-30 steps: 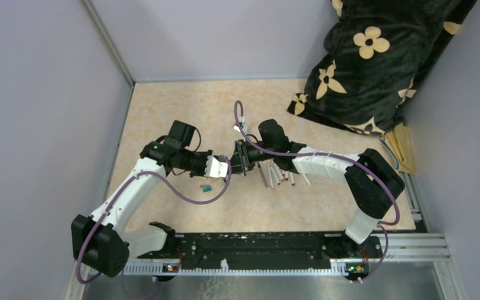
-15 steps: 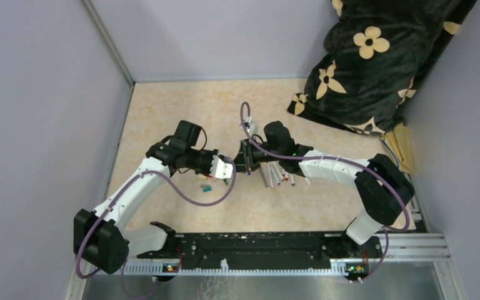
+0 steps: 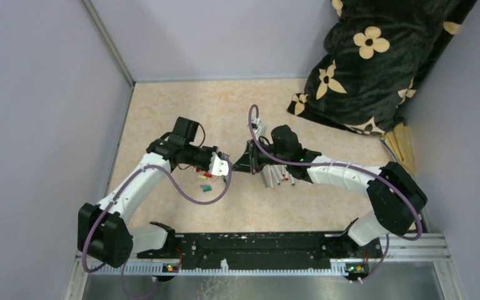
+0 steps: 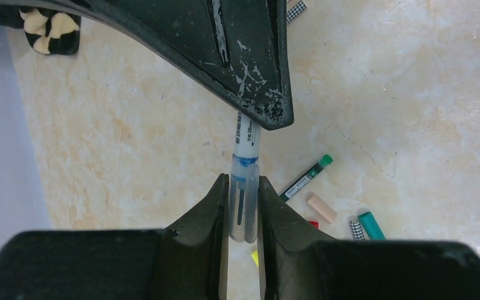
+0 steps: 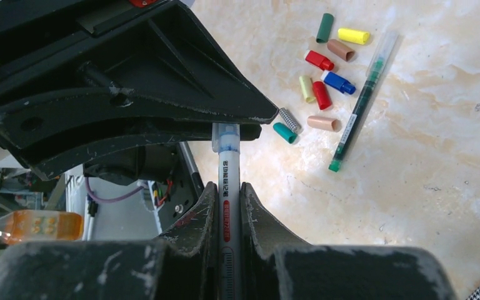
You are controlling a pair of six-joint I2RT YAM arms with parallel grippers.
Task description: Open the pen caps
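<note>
The left tool is clamped on the clear cap and the right tool on the white barrel of one pen, held above the worktop near the capped green pen, beside which loose caps lie. To uncap it cleanly, draw the tools apart straight along the barrel, with firm grips and no bending.

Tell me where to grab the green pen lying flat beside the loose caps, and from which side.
Grip the green pen at mid-barrel, coming straight down with the fingers closing across its width. It lies flat on the table, so only its top is free. The loose caps crowd one flank near its clear-capped end, so mid-barrel probably leaves room for both fingers.
</note>
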